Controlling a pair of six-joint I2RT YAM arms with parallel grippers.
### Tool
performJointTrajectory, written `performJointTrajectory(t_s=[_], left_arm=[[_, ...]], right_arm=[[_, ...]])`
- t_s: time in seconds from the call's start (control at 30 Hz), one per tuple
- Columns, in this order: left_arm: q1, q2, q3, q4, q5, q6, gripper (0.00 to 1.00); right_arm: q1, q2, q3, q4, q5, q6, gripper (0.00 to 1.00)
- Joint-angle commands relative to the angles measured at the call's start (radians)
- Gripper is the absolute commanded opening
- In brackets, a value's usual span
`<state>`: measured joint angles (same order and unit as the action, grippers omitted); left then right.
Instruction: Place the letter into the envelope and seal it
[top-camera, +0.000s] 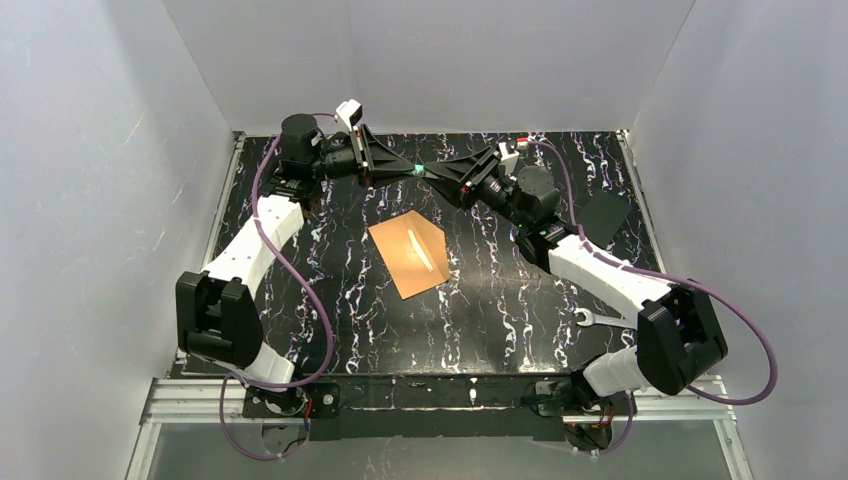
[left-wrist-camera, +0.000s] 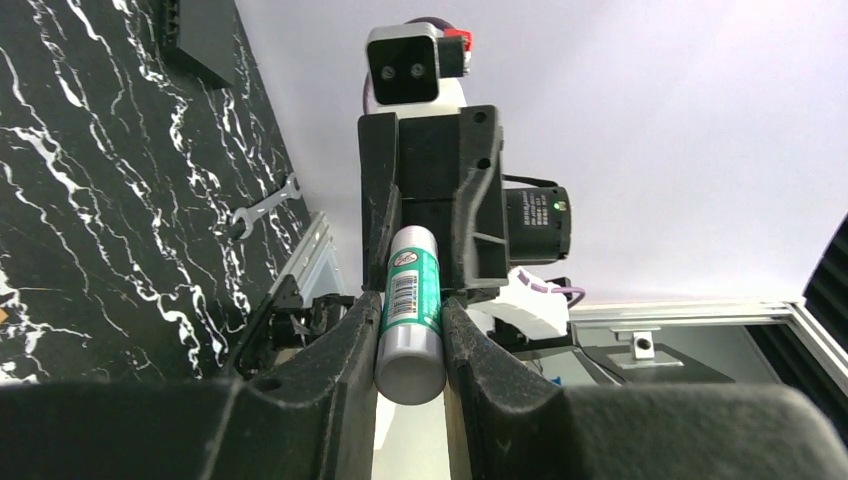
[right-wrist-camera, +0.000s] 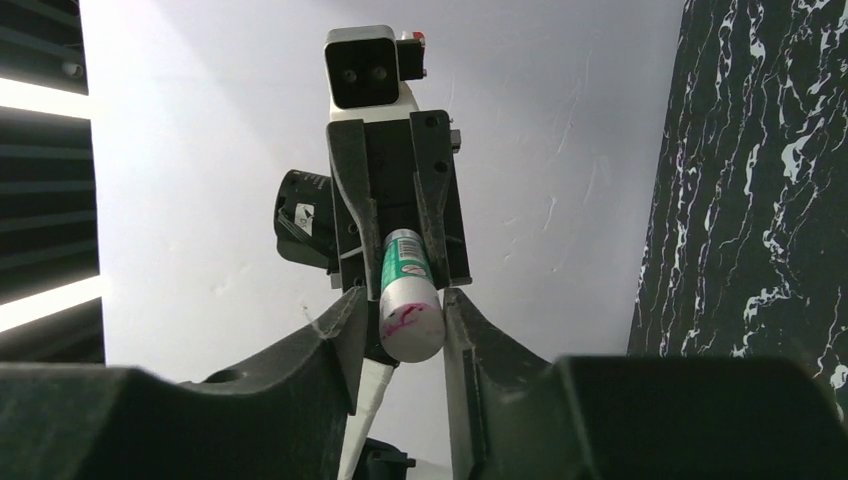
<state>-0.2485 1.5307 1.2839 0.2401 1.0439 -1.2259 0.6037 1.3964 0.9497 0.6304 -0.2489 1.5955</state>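
Left gripper (left-wrist-camera: 410, 322): clenched on glue stick (left-wrist-camera: 411, 300), at 12 o'clock over counter (top-camera: 500, 300).
Right gripper (right-wrist-camera: 404, 322): partly closed, closing around its other end.

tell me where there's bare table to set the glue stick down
Bare: the wide patch between the envelope and the wrench, and the near strip in front of the envelope. Also bare: the far middle, under the held glue stick.
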Motion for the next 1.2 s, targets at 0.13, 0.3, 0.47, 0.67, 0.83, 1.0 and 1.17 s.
performJointTrajectory(t_s=[0.13,0.3,0.47,0.67,0.83,1.0,1.17], left_arm=[[0.013,-0.004,-0.016,-0.010,0.043,-0.016,0.00],[0.051,0.003,-0.055,-0.010,0.050,-0.057,0.00],[0.126,-0.033,-0.118,0.019,0.011,-0.087,0.00],[0.177,-0.055,-0.179,0.121,-0.004,-0.159,0.00],[0.178,-0.046,-0.183,0.134,-0.003,-0.148,0.00],[0.177,-0.040,-0.217,0.133,0.008,-0.102,0.00],[0.160,-0.050,-0.254,0.043,-0.010,0.009,0.00]], right_arm=[[-0.022,-0.008,0.039,0.105,-0.043,-0.043,0.17],[-0.064,-0.015,0.005,0.132,-0.091,-0.100,0.01],[-0.148,-0.018,-0.044,0.254,-0.189,-0.147,0.01],[-0.217,-0.030,-0.042,0.196,-0.268,-0.274,0.01],[-0.226,-0.012,0.070,-0.238,-0.245,-0.530,0.01],[-0.226,0.077,0.270,-0.952,0.061,-0.949,0.01],[-0.222,0.264,0.356,-1.313,0.369,-1.116,0.05]])
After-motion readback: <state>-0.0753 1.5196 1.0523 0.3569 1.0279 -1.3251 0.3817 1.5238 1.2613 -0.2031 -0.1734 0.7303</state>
